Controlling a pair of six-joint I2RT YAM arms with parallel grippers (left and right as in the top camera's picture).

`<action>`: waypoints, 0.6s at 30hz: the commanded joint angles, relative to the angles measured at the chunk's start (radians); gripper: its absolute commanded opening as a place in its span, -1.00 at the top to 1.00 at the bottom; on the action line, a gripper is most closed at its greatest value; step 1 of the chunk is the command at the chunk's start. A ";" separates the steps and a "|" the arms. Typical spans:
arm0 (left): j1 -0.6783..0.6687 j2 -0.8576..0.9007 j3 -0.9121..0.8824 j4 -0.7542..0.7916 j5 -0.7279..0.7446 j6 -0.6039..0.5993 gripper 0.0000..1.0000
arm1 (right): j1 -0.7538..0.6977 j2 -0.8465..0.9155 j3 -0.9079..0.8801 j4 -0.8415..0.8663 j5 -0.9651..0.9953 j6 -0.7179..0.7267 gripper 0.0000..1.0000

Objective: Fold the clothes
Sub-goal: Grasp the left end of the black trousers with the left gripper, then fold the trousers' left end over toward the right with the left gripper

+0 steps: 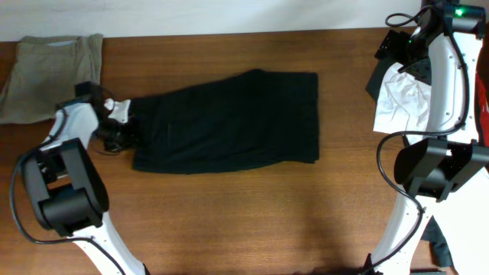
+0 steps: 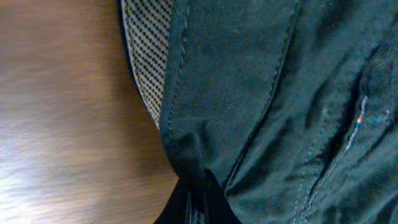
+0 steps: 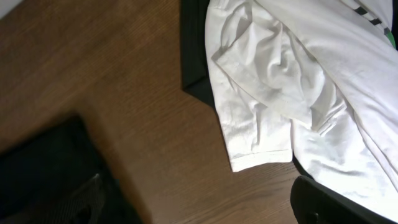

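A pair of black shorts (image 1: 229, 122) lies flat across the middle of the wooden table (image 1: 252, 221). My left gripper (image 1: 122, 126) is at its left end, shut on a pinch of the dark fabric. In the left wrist view the fingers (image 2: 198, 202) clamp a bunched fold of the shorts (image 2: 280, 93), and a dotted mesh lining (image 2: 144, 56) shows at the edge. My right gripper (image 1: 397, 47) hovers at the far right over a crumpled white shirt (image 1: 401, 99). Its fingers (image 3: 205, 208) are spread wide and empty beside the shirt (image 3: 280, 81).
A folded khaki garment (image 1: 46, 65) lies at the far left corner. A dark garment (image 3: 193, 50) lies under the white shirt. Another dark cloth (image 1: 443, 244) hangs at the near right edge.
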 commanded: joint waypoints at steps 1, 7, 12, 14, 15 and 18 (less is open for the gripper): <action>0.056 0.027 0.076 -0.055 -0.094 -0.004 0.99 | 0.003 -0.014 0.003 0.000 0.012 0.008 -0.97; 0.070 0.026 0.267 -0.226 -0.093 -0.005 0.99 | 0.003 -0.014 0.003 0.000 0.012 0.008 -0.98; 0.068 -0.021 0.390 -0.323 -0.092 -0.029 0.99 | 0.003 -0.014 0.003 0.000 0.012 0.008 -0.97; 0.066 -0.070 0.413 -0.346 -0.093 -0.043 0.99 | 0.003 -0.014 0.003 0.000 0.012 0.008 -0.97; 0.063 -0.097 0.414 -0.350 -0.093 -0.043 0.99 | 0.003 -0.014 0.003 0.000 0.012 0.008 -0.97; 0.061 -0.184 0.414 -0.350 -0.093 -0.063 0.99 | 0.003 -0.014 0.003 0.000 0.012 0.008 -0.97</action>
